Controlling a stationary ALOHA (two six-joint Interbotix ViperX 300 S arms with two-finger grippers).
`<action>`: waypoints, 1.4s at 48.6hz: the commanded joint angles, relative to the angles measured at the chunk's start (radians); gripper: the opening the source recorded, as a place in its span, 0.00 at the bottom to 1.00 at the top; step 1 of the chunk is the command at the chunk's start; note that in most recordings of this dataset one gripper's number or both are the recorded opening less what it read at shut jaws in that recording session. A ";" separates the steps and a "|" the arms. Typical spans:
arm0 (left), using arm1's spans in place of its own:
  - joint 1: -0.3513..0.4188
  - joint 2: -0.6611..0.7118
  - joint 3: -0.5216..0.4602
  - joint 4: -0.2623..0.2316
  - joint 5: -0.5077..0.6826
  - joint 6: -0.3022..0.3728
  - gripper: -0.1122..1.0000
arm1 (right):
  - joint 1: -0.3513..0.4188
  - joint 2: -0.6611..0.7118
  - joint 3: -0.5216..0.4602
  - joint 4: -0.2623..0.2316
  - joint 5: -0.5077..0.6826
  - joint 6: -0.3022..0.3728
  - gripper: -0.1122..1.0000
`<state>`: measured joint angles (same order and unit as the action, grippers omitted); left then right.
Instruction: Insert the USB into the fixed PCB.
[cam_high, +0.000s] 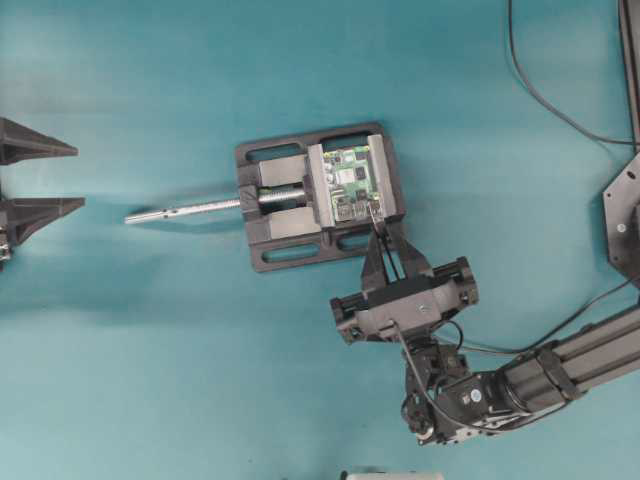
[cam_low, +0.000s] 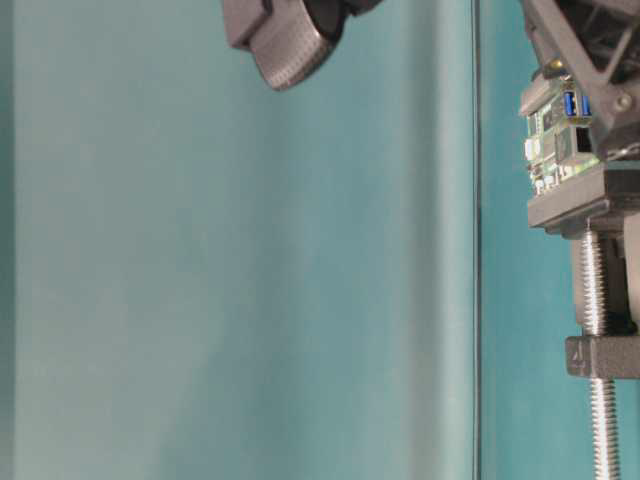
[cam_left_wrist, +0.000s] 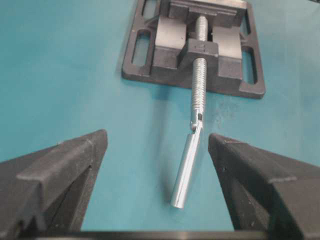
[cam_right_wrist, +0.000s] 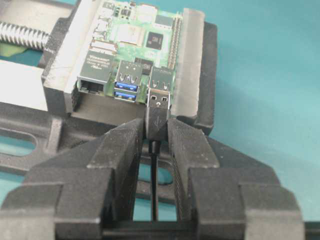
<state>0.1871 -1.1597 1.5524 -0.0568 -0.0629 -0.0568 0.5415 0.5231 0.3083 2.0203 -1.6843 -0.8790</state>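
Observation:
The green fixed PCB (cam_high: 350, 185) sits clamped in a black vise (cam_high: 268, 250) at the table's middle; its silver ports (cam_right_wrist: 126, 76) face my right gripper. My right gripper (cam_right_wrist: 156, 124) is shut on the black USB (cam_right_wrist: 158, 116), whose metal tip (cam_right_wrist: 160, 99) lies at the mouth of the rightmost port (cam_right_wrist: 161, 78). A thin black cable (cam_right_wrist: 153, 185) trails back between the fingers. From overhead the right gripper (cam_high: 379, 232) meets the board's near edge. My left gripper (cam_high: 55, 178) stands open far to the left, holding nothing; the left wrist view shows its fingers (cam_left_wrist: 65, 165) wide apart.
The vise's silver threaded rod and handle (cam_high: 185, 210) stick out leftward toward the left gripper; in the left wrist view the handle (cam_left_wrist: 189, 165) lies between the open fingers, well ahead of them. A black cable (cam_high: 545, 95) runs along the table's right side.

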 joint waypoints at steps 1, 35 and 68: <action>0.002 0.014 -0.012 0.003 -0.009 -0.011 0.99 | -0.049 -0.055 0.006 -0.018 -0.006 -0.005 0.29; 0.002 0.014 -0.012 0.003 -0.009 -0.011 0.99 | -0.081 -0.038 -0.023 -0.040 0.006 -0.017 0.29; 0.002 0.014 -0.012 0.003 -0.009 -0.011 0.99 | -0.083 -0.006 -0.017 -0.040 0.003 -0.011 0.29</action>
<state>0.1871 -1.1612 1.5524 -0.0568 -0.0629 -0.0568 0.5216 0.5308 0.2930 1.9911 -1.6705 -0.8897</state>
